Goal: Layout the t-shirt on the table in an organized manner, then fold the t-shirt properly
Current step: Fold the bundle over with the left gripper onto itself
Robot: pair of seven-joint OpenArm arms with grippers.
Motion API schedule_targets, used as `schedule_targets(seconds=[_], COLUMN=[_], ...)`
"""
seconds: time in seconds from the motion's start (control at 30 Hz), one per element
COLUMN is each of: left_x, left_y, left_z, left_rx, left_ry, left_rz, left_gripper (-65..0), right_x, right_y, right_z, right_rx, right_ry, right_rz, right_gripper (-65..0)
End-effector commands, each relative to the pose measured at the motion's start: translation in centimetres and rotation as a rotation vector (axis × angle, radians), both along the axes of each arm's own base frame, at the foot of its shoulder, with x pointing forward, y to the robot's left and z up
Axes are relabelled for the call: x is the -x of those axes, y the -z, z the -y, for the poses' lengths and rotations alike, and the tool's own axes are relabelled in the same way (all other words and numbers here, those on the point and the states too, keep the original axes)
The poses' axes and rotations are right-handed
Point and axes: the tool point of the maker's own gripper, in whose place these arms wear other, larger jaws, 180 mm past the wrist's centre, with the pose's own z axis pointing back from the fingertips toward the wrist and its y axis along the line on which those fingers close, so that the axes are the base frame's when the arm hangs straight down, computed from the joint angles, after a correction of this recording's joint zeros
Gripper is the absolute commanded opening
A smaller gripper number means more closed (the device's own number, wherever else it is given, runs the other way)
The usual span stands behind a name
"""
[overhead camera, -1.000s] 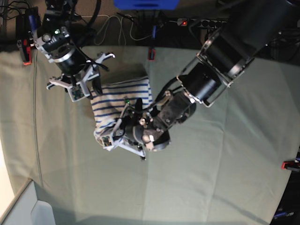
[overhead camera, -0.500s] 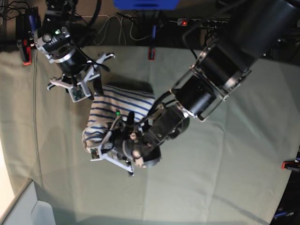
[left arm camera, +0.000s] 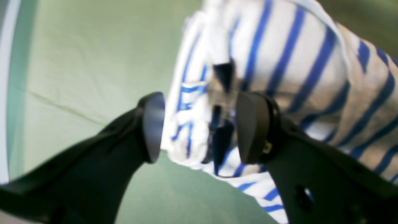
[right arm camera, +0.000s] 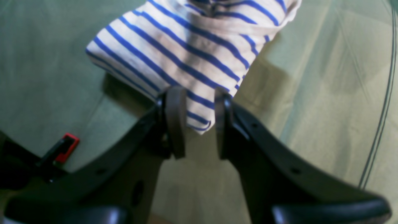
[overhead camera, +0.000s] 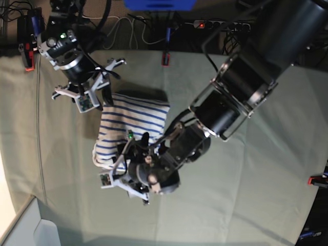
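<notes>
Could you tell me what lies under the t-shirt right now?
The table, its grey-green cloth showing all around the t-shirt. Whether anything else lies beneath the folded fabric is hidden.

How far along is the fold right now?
Done: the t-shirt is gathered into a compact striped bundle on the table. In hand: the right hand hovers part open over one corner; the left hand stands open around the opposite bunched edge. Left: that edge looks rumpled and needs flattening.

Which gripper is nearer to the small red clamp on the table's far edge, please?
Right. The right gripper hovers part open over the far corner of the white, blue-striped fabric t-shirt, close to the small red clamp; the left gripper stands open at the shirt's near end, farther off.
</notes>
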Motion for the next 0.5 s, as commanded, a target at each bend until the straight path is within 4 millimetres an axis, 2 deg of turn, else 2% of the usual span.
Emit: schedule_targets(seconds=[0.0, 0.13, 0.2, 0.23, 0.33, 0.37, 0.47], left_x=[-2.2, -5.8, -8.1, -9.2, -10.9, -11.0, -9.5], left_y=[-3.3, -6.4, -9.6, -11.0, -13.5, -14.4, -14.6], left_z=[0.6, -1.8, -3.6, -5.5, -13.4, -16.1, -24.2], left_rx=[0.061, 0.185, 0.272, 0.306, 0.357, 0.372, 0.340], left_ry=[-0.024, -0.177, -0.264, -0.318, -0.506, -0.567, -0.732], left_rz=[0.060, 0.066, 0.099, 0.123, 0.188, 0.212, 0.266], left_gripper=[-29.4, -29.6, -29.6, -29.6, -29.6, -29.6, -29.6], right_x=[-0.6, -0.4, -0.3, 0.0, 0.4, 0.4, -0.2], right_y=[-1.1, -1.1, -1.1, -1.0, -1.2, -1.3, -2.0], right_z=[-0.2, -0.8, -1.5, -2.3, -5.1, -6.1, -8.7], right_rx=[-0.021, -0.042, -0.050, -0.059, -0.097, -0.108, -0.140], right_ry=[0.002, 0.012, -0.011, -0.029, -0.099, -0.122, -0.187], right_rz=[0.046, 0.042, 0.040, 0.033, 0.035, 0.033, 0.056], right_gripper=[-48.4, -48.5, -49.1, -50.2, -56.8, -58.5, -60.6])
